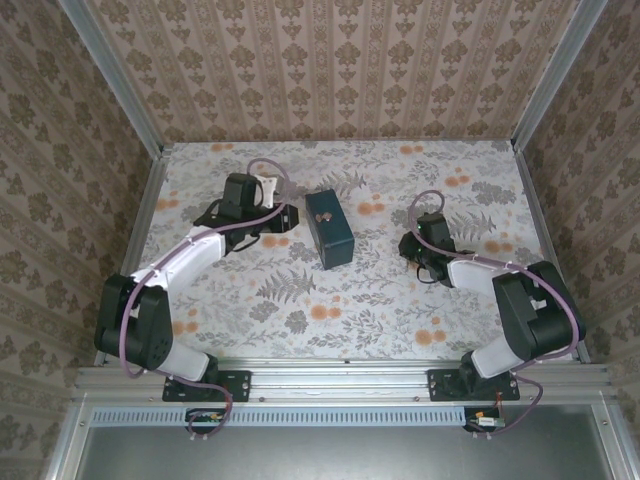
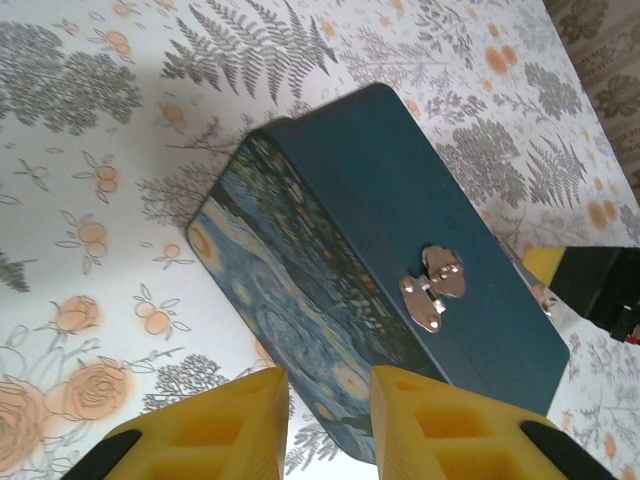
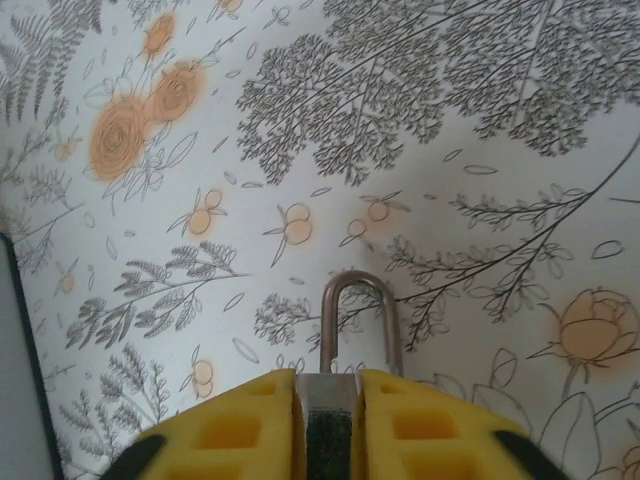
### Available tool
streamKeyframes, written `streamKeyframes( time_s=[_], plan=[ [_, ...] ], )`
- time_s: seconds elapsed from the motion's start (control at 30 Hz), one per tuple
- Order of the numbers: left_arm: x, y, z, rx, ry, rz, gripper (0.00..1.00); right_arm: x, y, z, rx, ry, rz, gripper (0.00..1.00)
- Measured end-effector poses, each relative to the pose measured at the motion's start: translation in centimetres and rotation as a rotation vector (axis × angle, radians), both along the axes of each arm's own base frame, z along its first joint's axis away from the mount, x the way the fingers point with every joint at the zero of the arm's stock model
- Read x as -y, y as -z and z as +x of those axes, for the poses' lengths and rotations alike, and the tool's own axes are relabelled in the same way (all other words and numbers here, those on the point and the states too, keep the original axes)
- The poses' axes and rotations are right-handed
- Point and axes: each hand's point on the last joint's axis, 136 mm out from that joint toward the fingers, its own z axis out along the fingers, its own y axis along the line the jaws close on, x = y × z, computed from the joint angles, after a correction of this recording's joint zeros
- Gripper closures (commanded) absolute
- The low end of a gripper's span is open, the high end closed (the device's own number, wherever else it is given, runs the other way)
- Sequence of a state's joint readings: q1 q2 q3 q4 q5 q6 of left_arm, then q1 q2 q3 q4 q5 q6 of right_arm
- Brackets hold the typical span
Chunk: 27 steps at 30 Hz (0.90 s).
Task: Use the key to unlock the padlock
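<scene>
Most of the padlock [image 3: 327, 425] is hidden between the fingers of the right tool [image 3: 328, 378] and cut off by the picture's lower edge.

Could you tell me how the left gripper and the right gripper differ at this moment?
The left gripper stands open with nothing between its fingers; the right gripper is shut on the padlock. The left faces the blue starry-night box; the right faces the floral tablecloth. Both have yellow fingers.

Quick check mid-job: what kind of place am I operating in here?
Probably a staged robot test booth, not a real room: wallpapered panels held in aluminium framing, a floral-printed tabletop, and the left arm and right arm bolted to a rail at the near edge.
</scene>
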State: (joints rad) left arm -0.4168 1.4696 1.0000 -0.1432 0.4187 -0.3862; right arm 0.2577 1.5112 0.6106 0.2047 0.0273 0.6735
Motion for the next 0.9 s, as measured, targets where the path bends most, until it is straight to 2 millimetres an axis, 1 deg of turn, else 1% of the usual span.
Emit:
streamKeyframes(
  time_s=[0.07,0.13,0.23,0.3,0.37,0.43,0.5,0.53,0.57,0.6,0.63,0.67,0.73,0.8,0.9],
  plan=[
    [0.4,0.2,-0.3,-0.007,0.011,0.0,0.71,-0.2,-0.7,0.1,0.005,-0.03,-0.017,0.58],
    [0.9,0.6,-0.5,-0.02,0.019,0.0,0.71,-0.5,-2.5,0.7,0.031,-0.071,-0.041,0.5],
    [1.5,1.5,-0.8,-0.047,0.032,0.004,0.71,-1.6,-5.9,2.6,0.099,-0.134,-0.052,0.5],
    [2.1,2.0,-1.1,-0.065,0.044,0.005,0.71,-2.8,-7.6,3.6,0.146,-0.186,-0.034,0.51],
    [2.7,2.3,-1.3,-0.081,0.055,-0.005,0.72,-4.4,-8.0,4.1,0.169,-0.247,0.002,0.52],
    [3.1,2.5,-1.4,-0.094,0.062,-0.016,0.72,-6.7,-6.9,4.2,0.15,-0.328,0.039,0.5],
    [3.1,2.7,-1.2,-0.105,0.051,-0.019,0.72,-8.7,-5.9,3.5,0.126,-0.392,0.051,0.47],
    [3.0,2.7,-1.1,-0.112,0.041,-0.019,0.72,-9.7,-5.8,3.0,0.121,-0.421,0.05,0.46],
    [2.7,2.7,-1.0,-0.116,0.028,-0.02,0.7,-10.7,-6.0,2.6,0.127,-0.448,0.05,0.42],
    [2.3,2.7,-0.7,-0.122,0.006,-0.023,0.69,-11.8,-6.4,2.1,0.138,-0.476,0.048,0.33],
    [1.7,2.8,-0.3,-0.13,-0.02,-0.025,0.69,-12.7,-7.1,1.7,0.155,-0.5,0.05,0.1],
    [1.0,2.9,0.1,-0.138,-0.048,-0.022,0.68,-13.6,-7.7,1.4,0.17,-0.523,0.052,0.0],
    [-1.0,3.3,0.9,-0.152,-0.111,-0.001,0.67,-14.8,-9.4,0.9,0.211,-0.56,0.055,0.0],
    [-2.5,3.7,1.2,-0.168,-0.153,0.025,0.67,-15.5,-10.8,0.7,0.244,-0.574,0.057,0.0],
    [-3.4,3.9,1.1,-0.179,-0.18,0.047,0.68,-16.3,-12.3,0.4,0.269,-0.58,0.053,0.0]
  ],
)
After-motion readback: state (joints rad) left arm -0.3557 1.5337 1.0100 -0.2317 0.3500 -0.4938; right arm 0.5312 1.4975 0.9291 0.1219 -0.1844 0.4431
